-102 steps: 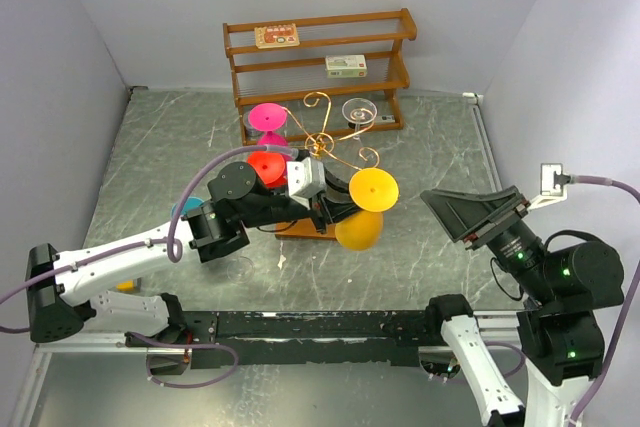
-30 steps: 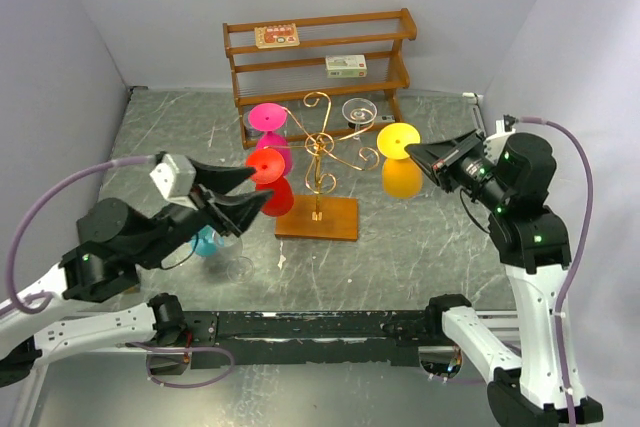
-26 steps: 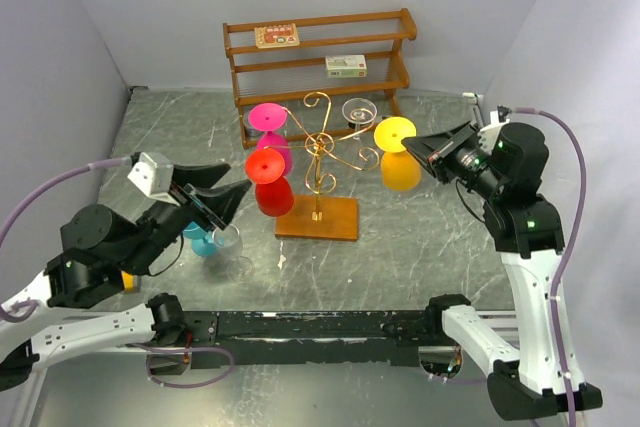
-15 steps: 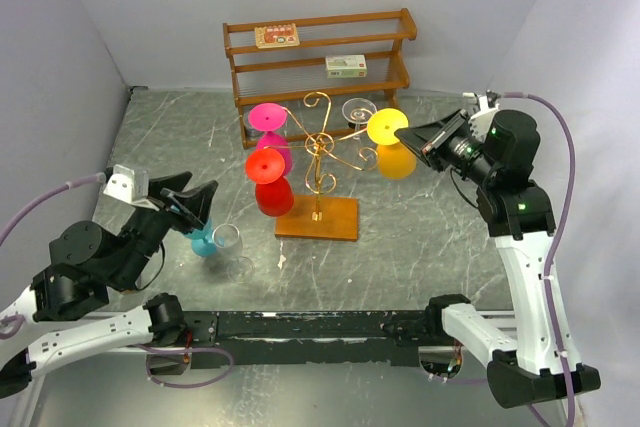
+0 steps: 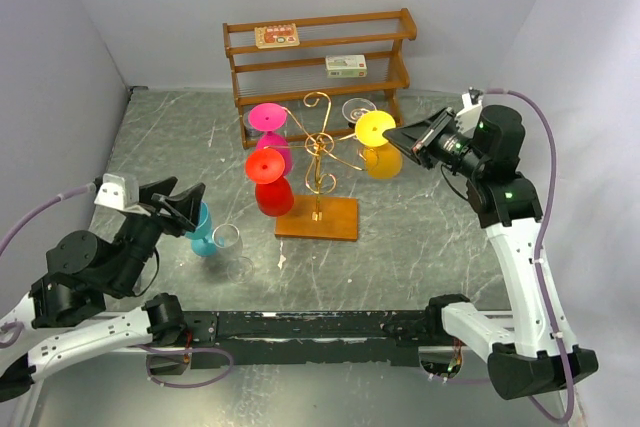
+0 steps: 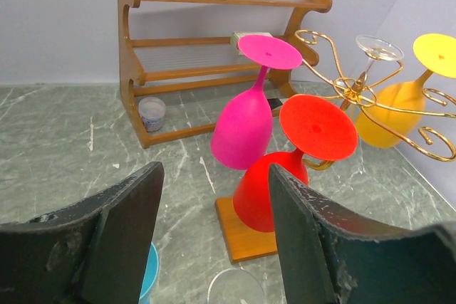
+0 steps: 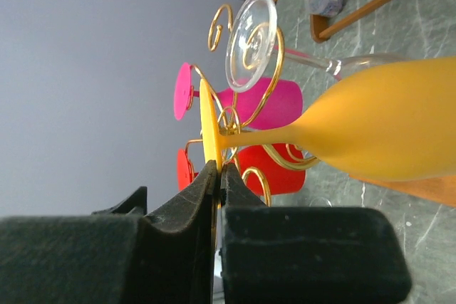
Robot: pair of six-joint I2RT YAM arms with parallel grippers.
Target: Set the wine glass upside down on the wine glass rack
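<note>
The yellow wine glass (image 5: 383,161) hangs upside down, foot (image 5: 375,129) uppermost, at the right side of the gold wire rack (image 5: 322,145). My right gripper (image 5: 392,136) is shut on the rim of that foot (image 7: 209,122). The stem runs close past a scroll arm (image 7: 265,76), with the bowl (image 7: 385,129) to the right; whether it rests on the wire I cannot tell. A pink glass (image 5: 268,119), a red glass (image 5: 268,179) and a clear glass (image 5: 357,109) hang on the rack. My left gripper (image 5: 188,190) is open and empty at the left, away from the rack (image 6: 356,92).
A blue glass (image 5: 200,237) and a clear glass (image 5: 230,243) stand on the table just beyond my left gripper. The brown wooden shelf (image 5: 318,59) stands at the back wall behind the rack. The rack's wooden base (image 5: 318,217) lies mid-table.
My right arm has carried the yellow glass leftward, up to the rack's right scroll arm. My left arm has pulled back and down to the left, jaws open.
</note>
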